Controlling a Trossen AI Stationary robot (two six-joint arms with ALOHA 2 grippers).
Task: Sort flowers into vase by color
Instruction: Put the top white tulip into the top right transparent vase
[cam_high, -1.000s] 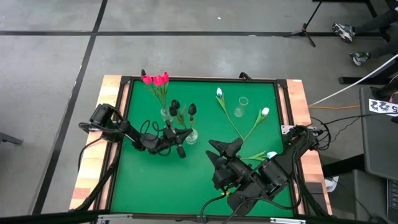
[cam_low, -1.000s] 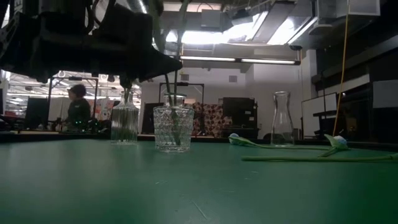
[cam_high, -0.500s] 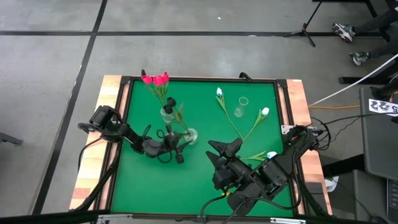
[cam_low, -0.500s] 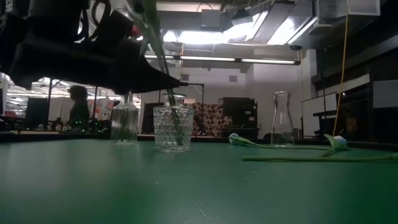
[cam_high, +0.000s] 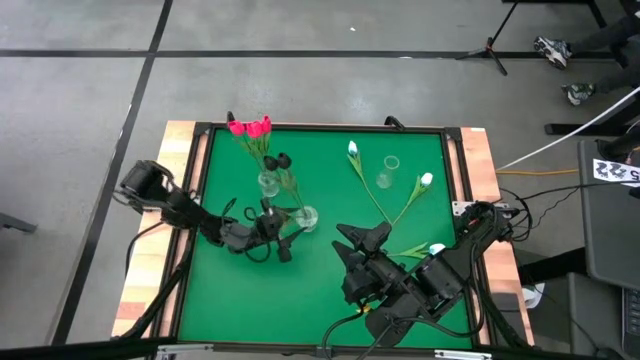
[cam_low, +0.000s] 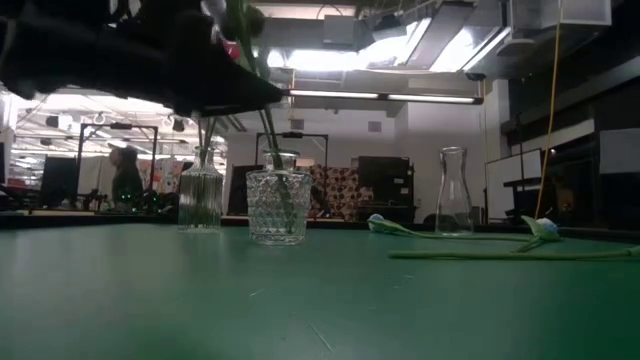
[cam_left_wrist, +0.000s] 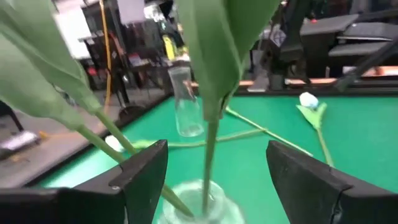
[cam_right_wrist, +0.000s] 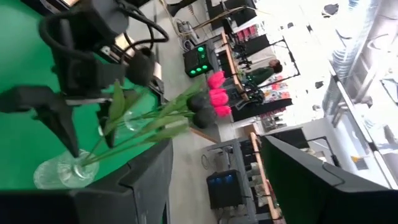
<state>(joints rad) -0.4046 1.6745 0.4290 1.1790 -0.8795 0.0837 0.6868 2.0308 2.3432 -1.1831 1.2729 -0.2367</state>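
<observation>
Black tulips (cam_high: 276, 160) stand in a cut-glass vase (cam_low: 278, 206), their stems leaning out over its rim toward the far left. Pink tulips (cam_high: 250, 127) stand in a ribbed vase (cam_low: 200, 200) behind it. Three white tulips (cam_high: 385, 205) lie flat on the green mat, and an empty slim vase (cam_high: 385, 172) stands at the far right. My left gripper (cam_left_wrist: 211, 180) is open and level, one finger on either side of the black tulips' stems (cam_left_wrist: 208, 146), just above the glass vase, touching nothing. My right gripper (cam_high: 362, 236) hangs open, high over the near right.
The green mat (cam_high: 230, 300) has a raised dark frame and wooden borders. The white tulips' long stems cross the right half, between the slim vase and my right arm. The room beyond holds shelves, lights and a person (cam_low: 125, 175) far off.
My left gripper has opened and let go of the black tulips' stems, then risen a little and drawn back toward the table's left edge. The black tulips, spread upright before, have tipped toward the far left, their heads now close to the pink tulips' stems.
</observation>
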